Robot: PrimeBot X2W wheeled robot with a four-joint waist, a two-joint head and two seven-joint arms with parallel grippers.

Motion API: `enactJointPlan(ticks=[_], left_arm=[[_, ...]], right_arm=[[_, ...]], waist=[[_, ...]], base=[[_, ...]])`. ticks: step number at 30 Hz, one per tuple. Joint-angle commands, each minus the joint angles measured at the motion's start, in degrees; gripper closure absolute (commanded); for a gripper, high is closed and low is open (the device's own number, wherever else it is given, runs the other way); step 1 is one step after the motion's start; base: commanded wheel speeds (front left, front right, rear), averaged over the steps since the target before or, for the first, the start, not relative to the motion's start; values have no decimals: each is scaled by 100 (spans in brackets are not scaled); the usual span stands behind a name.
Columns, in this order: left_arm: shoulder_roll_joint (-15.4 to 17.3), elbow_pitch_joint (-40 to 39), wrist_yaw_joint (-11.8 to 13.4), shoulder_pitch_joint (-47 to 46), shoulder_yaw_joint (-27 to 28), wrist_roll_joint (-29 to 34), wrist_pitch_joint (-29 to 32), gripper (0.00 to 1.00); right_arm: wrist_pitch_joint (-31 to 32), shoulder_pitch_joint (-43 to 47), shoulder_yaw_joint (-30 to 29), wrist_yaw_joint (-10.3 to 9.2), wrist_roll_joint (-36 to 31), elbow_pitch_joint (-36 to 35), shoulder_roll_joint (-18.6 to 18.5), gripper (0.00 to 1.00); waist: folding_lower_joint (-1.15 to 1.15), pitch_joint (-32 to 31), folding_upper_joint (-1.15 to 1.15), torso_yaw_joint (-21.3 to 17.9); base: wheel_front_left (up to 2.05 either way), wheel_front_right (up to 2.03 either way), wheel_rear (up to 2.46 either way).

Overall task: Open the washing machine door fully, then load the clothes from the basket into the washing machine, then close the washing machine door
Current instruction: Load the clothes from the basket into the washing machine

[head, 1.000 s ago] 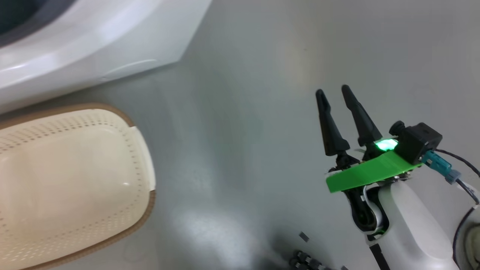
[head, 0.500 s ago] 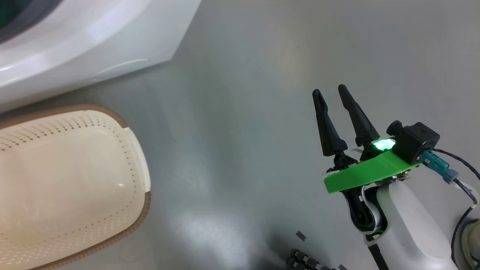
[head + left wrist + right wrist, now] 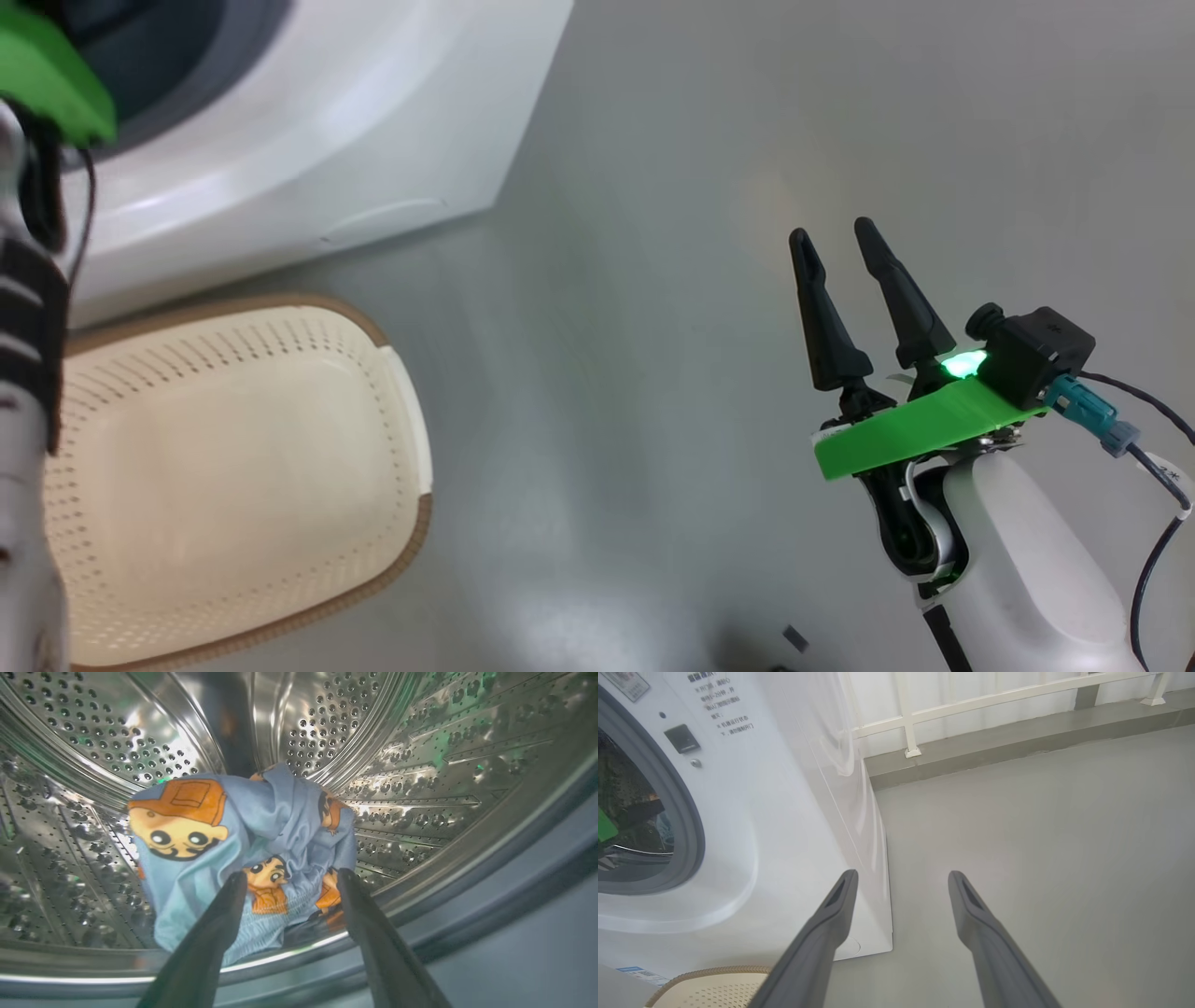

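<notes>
In the left wrist view my left gripper (image 3: 289,877) is open inside the steel drum (image 3: 383,742) of the washing machine (image 3: 308,140). The clothes (image 3: 201,858), light blue with orange and brown cartoon faces, lie bunched in the drum just beyond its fingertips, with no finger pressing them. The cream basket (image 3: 233,306) stands on the floor before the machine, its inside bare. My right gripper (image 3: 831,233) is open over bare floor to the right of the machine, holding nothing. The washing machine door is out of view.
My left forearm (image 3: 28,373) runs up the head view's left edge towards the machine's opening. The grey seal (image 3: 693,826) rings that opening. A white railing (image 3: 971,704) on a low kerb (image 3: 1017,737) bounds the grey floor (image 3: 653,420) behind the machine.
The head camera has shifted, so machine and basket sit further right and my left forearm has come into view. My left gripper has gone from shut to open. The right gripper holds its pose.
</notes>
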Motion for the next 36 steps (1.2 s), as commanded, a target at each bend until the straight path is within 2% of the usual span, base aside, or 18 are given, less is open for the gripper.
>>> enactJointPlan(ticks=[1, 8, 13, 21, 36], left_arm=[[187, -136, -35, 142, 50, -63, -114, 0], [88, -575, -154, 1126, 146, -214, -313, 0], [93, -1450, -93, 2050, 390, -300, -318, 0], [-119, -2949, -27, 3624, 836, -435, -319, 0], [-389, -4782, 192, 5695, 1147, -383, -320, 0]], right_arm=[[-46, 4, 95, 31, -54, -89, -48, 0], [-46, 174, 73, 31, -41, 37, -167, 0], [-46, 297, 81, 31, -12, 96, -269, 0], [-46, 475, 82, 31, 33, 173, -435, 0], [-46, 755, 108, 31, 85, 231, -635, 0]], waist=[[0, -310, 0, 179], [0, -922, 0, 377], [0, -1364, 0, 512], [0, -1885, 0, 818], [0, -2466, 0, 1338]], base=[[0, 0, 0], [0, 0, 0], [0, 0, 0], [0, 0, 0], [0, 0, 0]])
